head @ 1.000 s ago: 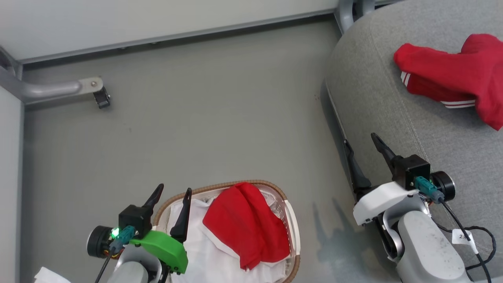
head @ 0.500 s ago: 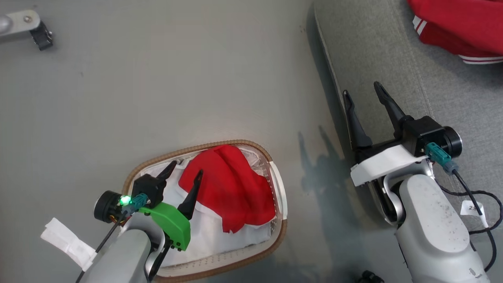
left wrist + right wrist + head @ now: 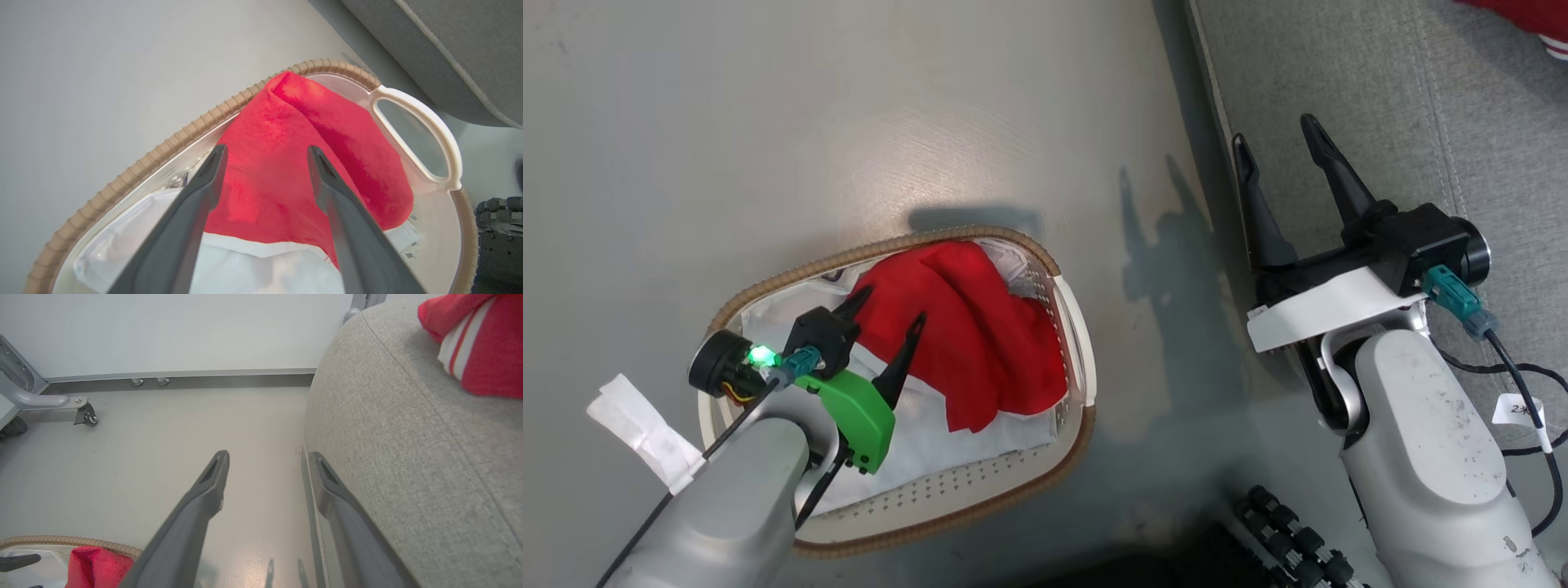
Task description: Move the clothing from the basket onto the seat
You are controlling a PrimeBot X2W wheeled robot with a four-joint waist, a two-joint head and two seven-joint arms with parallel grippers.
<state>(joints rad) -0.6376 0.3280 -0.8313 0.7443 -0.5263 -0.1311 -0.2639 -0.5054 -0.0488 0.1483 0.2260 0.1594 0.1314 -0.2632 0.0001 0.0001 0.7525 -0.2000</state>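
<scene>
Newly lowered over basket point(image 3: 980, 510), left gripper point(image 3: 893, 304) gapes above clothing point(image 3: 964, 327); right gripper point(image 3: 1274, 131) gapes by seat point(image 3: 1339, 65), whose garment point(image 3: 1531, 10) is cropped.

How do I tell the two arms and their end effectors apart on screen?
Both arms are pale grey with two long, dark, tapered fingers. The left end effector sits on a bright green bracket beside a lit green lamp. The right end effector has a white bracket, a teal plug with a black cable, and a white paper tag.

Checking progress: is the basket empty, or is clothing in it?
Not empty: a red garment lies crumpled on the liner inside the basket, under the open left pincer.
</scene>
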